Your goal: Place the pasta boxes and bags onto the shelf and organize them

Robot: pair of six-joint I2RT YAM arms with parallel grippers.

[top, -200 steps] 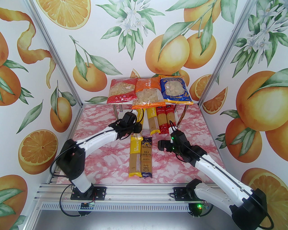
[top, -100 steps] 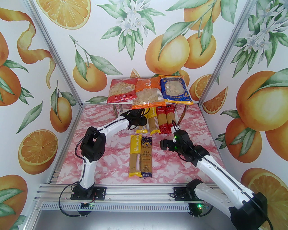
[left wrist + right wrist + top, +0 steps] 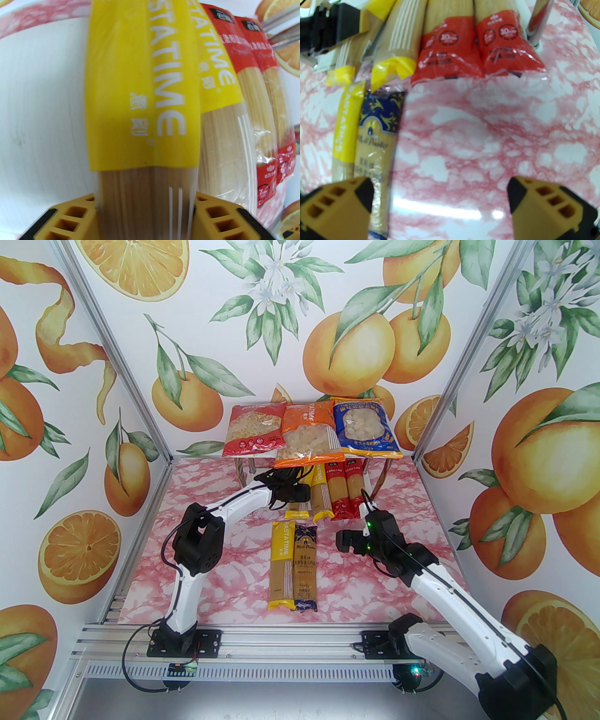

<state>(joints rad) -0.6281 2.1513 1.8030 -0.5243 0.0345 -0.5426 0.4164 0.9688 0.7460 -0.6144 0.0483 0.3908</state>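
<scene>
The left gripper [image 3: 145,199], its arm reaching forward, is closed on a yellow spaghetti pack [image 3: 140,82] over the lower board of the shelf [image 3: 35,105], against a second yellow pack [image 3: 218,117]; bare board lies to its left. The right gripper [image 3: 439,189] is wide open and empty, over the pink table [image 3: 475,131] beside the dark blue pack [image 3: 377,131].

Bright, even light; white glare on the marble table [image 3: 445,211]; soft, edge-warped wrist views.

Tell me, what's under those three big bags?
The lower white board, with a yellow spaghetti pack in the left arm's jaws, another yellow pack and two red packs beside it. The bags cover the packs' far ends and the top board.
</scene>
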